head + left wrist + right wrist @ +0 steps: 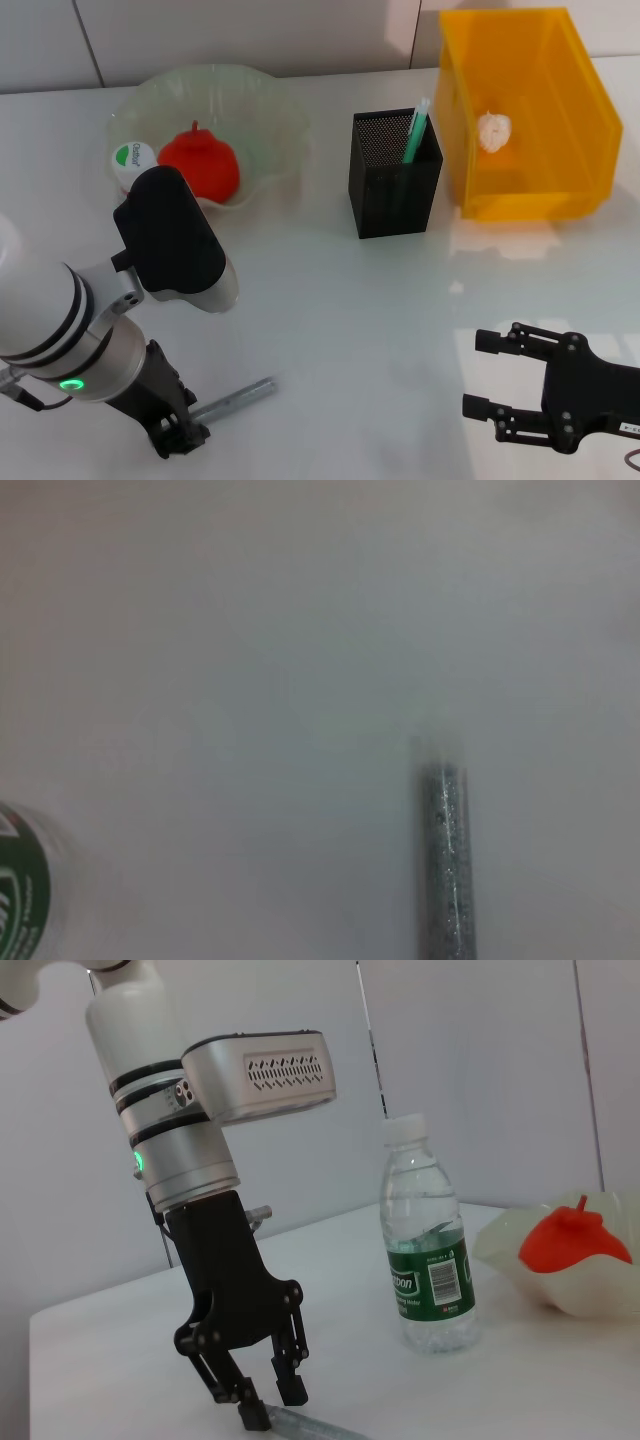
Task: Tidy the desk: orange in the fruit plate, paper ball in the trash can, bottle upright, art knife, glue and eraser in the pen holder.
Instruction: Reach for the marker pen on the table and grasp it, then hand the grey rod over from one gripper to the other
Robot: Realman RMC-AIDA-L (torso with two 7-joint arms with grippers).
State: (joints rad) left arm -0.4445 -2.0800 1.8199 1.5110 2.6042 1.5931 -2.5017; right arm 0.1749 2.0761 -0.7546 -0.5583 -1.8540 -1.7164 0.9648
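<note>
The art knife (pixel 238 397), a slim grey glittery stick, lies flat on the worktop (pixel 340 300) near the front edge, and the left gripper (pixel 178 432) stands right over its near end, fingers (pixel 290 1385) down at the worktop and spread either side of the stick, not yet clamped on it as far as the right wrist view shows. So the step in hand looks like picking up the knife. Most of the rest reads as done: the orange (pixel 200 163) sits in the fruit plate (pixel 255 95), the paper ball (pixel 494 130) lies in the trash can (pixel 560 60), the bottle (pixel 426 1250) stands upright beside the plate, and a green stick (pixel 415 132) already pokes out of the pen holder (pixel 394 187). The eraser is not visible. Next the fingers should squeeze on the knife, lift it and carry it to the holder, tipping it end-down into the narrow opening. The right gripper (pixel 495 378) waits open, low at the front right.
</note>
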